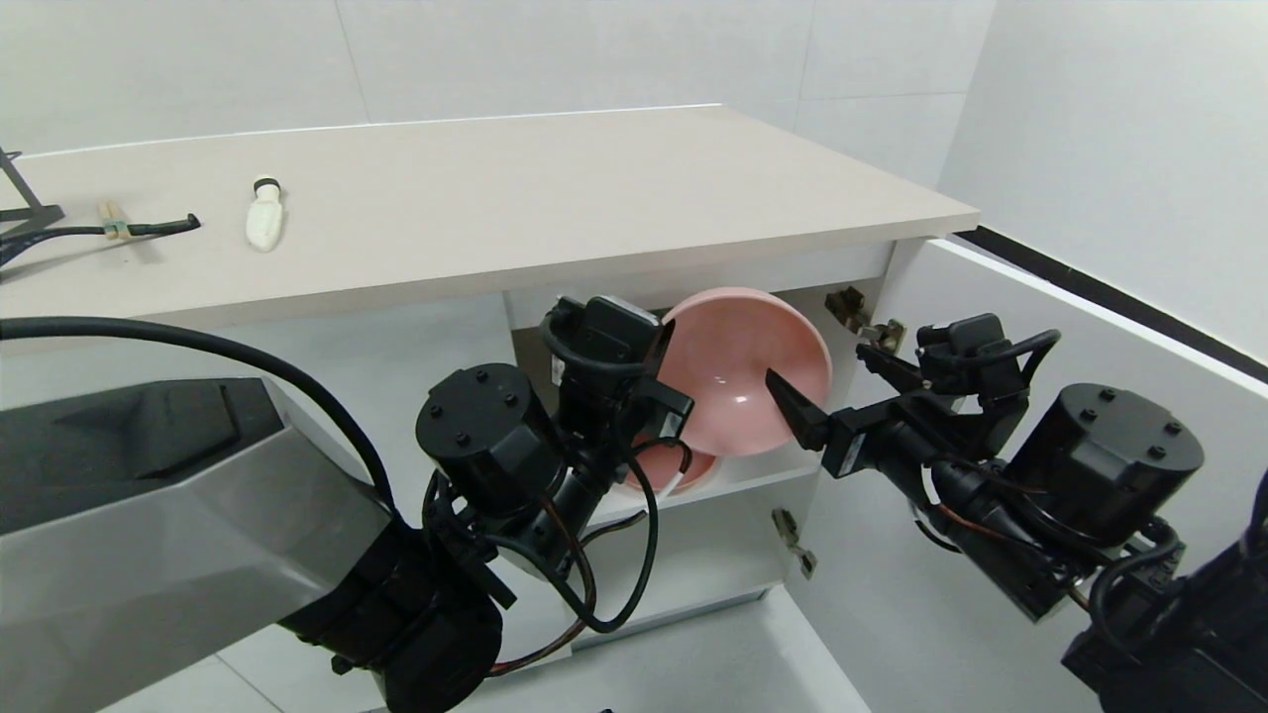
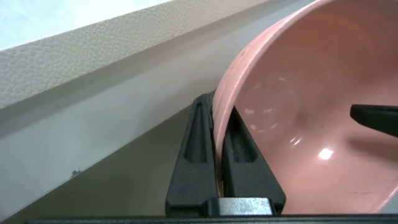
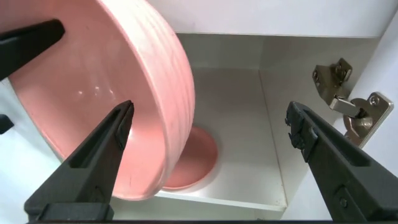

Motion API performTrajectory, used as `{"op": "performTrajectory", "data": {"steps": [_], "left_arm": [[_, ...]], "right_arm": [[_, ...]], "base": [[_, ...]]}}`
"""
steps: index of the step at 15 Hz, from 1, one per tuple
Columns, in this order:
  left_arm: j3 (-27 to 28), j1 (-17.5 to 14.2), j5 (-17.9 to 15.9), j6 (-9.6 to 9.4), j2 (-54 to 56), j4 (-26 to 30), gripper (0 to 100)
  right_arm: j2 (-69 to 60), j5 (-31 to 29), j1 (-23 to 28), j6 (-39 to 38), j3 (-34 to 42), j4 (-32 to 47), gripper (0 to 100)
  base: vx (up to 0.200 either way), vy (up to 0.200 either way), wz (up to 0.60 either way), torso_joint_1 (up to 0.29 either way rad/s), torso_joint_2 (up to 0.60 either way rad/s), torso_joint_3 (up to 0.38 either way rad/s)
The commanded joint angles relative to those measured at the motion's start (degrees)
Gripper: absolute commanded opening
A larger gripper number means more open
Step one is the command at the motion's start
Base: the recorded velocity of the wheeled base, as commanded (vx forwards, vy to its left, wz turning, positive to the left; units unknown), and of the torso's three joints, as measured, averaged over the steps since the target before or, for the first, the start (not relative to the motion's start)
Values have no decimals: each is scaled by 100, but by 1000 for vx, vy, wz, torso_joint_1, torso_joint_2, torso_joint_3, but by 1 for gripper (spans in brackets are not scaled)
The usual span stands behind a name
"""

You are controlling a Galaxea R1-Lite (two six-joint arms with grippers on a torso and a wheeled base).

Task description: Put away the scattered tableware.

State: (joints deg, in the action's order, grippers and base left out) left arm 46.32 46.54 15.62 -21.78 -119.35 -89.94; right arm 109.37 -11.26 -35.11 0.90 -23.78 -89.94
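The left gripper is pinching the rim of a pink bowl. It holds the bowl tipped on its side in the open cupboard, just above a smaller pink dish that sits on the shelf. The right gripper is spread wide by the bowl, with one finger in front of the bowl's inside.

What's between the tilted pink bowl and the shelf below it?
A second pink dish lies on the shelf under the bowl, clearest in the right wrist view.
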Motion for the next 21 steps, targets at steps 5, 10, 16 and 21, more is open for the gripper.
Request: {"op": "performTrajectory", "data": {"steps": [5,10,16,21], "left_arm": [[-18,30,3,25,17,-6,0],[-238,127,-6,104,219,-6,100],[-1662,443,-797,1554,1537,-6,100],[-3850,-717,-3847,2460,2724,-6,100]], "right_arm": [[-153,1,-260,-2,32,-6,0],[-162,1,-101,-2,-12,-6,0],[-92,1,364,-11,14,-6,0],[93,1,786,-978,357,-6,0]], "base": [[0,0,0,0,0,0],[0,0,0,0,0,0],[0,0,0,0,0,0],[0,0,0,0,0,0]]}}
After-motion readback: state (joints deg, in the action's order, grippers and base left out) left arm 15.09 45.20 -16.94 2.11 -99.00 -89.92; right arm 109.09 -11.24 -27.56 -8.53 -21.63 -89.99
